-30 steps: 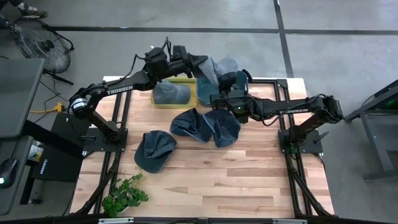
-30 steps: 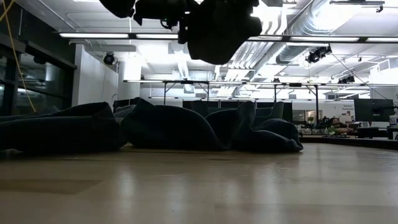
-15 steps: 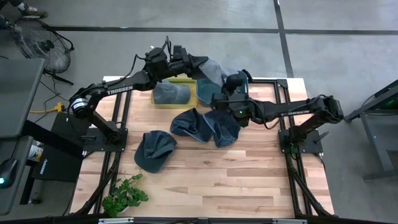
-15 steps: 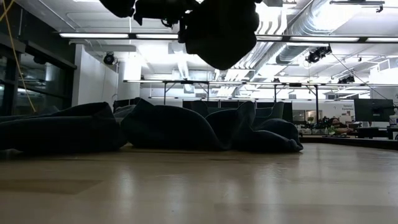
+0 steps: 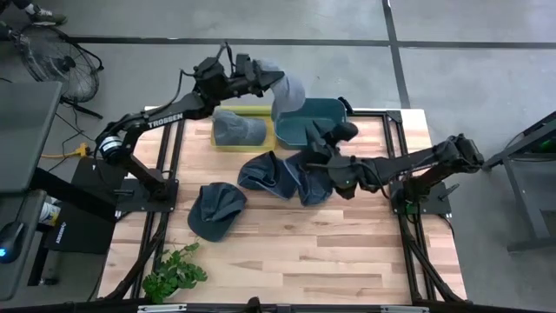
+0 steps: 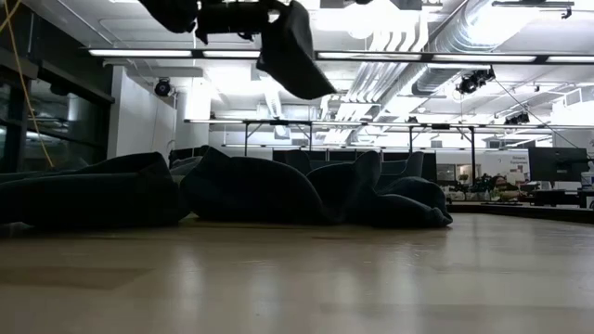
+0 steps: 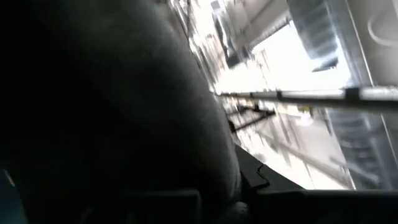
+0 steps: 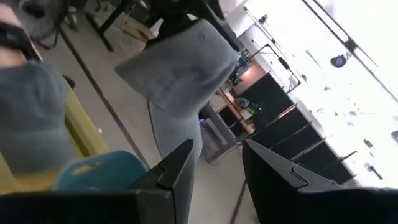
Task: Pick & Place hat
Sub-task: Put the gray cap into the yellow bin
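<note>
My left gripper (image 5: pixel 258 76) is raised over the table's far edge, shut on a grey-blue hat (image 5: pixel 285 89). In the low view that hat (image 6: pixel 297 51) hangs high in the air. My right gripper (image 5: pixel 320 135) hovers open near the teal bin (image 5: pixel 306 122), to the right of and nearer than the hat. Its fingers (image 8: pixel 177 168) stand apart with nothing between them, and the hat (image 8: pixel 180 68) shows beyond them. Another grey hat (image 5: pixel 239 130) lies in the yellow bin (image 5: pixel 252 111). My left gripper holds the hat by its left edge (image 5: pixel 269 78), coming about level from the table's left. The hat is lifted clear and droops to the right of and below the fingers. In the left wrist view dark cloth (image 7: pixel 112 106) covers the fingers, so the place of contact is hidden.
Three more dark blue hats lie on the wood table: two bunched at the middle (image 5: pixel 265 174) (image 5: pixel 313 178) and one toward the left (image 5: pixel 215 209). A green plant sprig (image 5: pixel 174 274) lies at the near left corner. Bare wood stretches along the near side (image 5: pixel 347 252).
The left gripper has stayed nearly still, holding the hat. The hat, earlier spread out toward the right gripper over the teal bin, now hangs bunched from the left gripper alone. The right gripper has pulled back toward the near edge.
</note>
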Robot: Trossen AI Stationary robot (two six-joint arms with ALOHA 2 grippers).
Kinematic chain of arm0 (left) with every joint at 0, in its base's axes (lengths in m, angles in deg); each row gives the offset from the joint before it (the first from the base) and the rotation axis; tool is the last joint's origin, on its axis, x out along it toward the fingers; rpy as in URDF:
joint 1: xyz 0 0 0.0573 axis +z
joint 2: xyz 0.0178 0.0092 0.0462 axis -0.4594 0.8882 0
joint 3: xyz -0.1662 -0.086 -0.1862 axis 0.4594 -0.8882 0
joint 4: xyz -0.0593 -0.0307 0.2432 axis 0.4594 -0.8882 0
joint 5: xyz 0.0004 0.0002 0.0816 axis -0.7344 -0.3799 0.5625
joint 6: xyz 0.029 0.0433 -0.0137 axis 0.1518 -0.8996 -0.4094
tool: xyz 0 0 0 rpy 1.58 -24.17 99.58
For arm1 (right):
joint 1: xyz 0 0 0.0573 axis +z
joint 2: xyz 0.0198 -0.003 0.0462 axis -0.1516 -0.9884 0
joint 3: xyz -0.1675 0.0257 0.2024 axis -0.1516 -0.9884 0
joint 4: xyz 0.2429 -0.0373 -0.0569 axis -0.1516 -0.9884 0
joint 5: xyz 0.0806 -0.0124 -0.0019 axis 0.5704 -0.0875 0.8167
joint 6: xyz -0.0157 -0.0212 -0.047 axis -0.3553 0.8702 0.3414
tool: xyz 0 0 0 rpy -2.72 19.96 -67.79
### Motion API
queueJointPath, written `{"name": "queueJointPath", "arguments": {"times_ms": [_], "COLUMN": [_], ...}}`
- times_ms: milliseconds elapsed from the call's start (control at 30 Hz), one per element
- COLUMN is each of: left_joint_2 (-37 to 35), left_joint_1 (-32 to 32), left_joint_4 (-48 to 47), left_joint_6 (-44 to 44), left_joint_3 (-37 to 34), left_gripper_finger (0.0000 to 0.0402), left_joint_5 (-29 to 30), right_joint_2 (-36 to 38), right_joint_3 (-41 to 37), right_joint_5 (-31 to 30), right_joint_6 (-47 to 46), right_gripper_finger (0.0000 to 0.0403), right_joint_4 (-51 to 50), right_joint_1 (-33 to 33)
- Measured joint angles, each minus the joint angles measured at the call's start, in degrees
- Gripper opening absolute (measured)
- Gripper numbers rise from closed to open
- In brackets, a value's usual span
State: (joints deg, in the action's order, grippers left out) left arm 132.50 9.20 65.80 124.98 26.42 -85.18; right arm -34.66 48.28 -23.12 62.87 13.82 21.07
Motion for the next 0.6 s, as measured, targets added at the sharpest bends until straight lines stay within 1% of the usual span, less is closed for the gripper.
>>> {"name": "queueJointPath", "arguments": {"times_ms": [100, 200, 300, 467, 600], "left_joint_2": [0.0, 0.0, 0.0, 0.0, 0.0], "left_joint_1": [3.2, 6.6, 9.6, 13.7, 15.8], "left_joint_4": [0.2, 0.1, -0.1, -1.3, -8.5], "left_joint_6": [-0.9, -1.4, -2.4, -5.8, -12.0], "left_joint_3": [0.0, 0.0, 0.0, 0.0, 0.0], "left_gripper_finger": [0.002, 0.002, 0.002, 0.002, 0.002], "left_joint_5": [-9.8, -19.2, -26.4, -34.1, -38.0], "right_joint_2": [0.0, 0.0, 0.0, 0.0, 0.0], "right_joint_3": [0.0, 0.0, 0.0, 0.0, 0.0], "right_joint_5": [-1.7, -2.1, -2.3, -4.0, -6.4], "right_joint_6": [-4.0, -7.4, -9.4, -14.7, -19.1], "right_gripper_finger": [0.0129, 0.0129, 0.0129, 0.0129, 0.0129], "right_joint_4": [-0.1, -0.4, -0.5, -0.7, -0.8], "right_joint_1": [2.0, 3.5, 4.8, 6.1, 6.6]}}
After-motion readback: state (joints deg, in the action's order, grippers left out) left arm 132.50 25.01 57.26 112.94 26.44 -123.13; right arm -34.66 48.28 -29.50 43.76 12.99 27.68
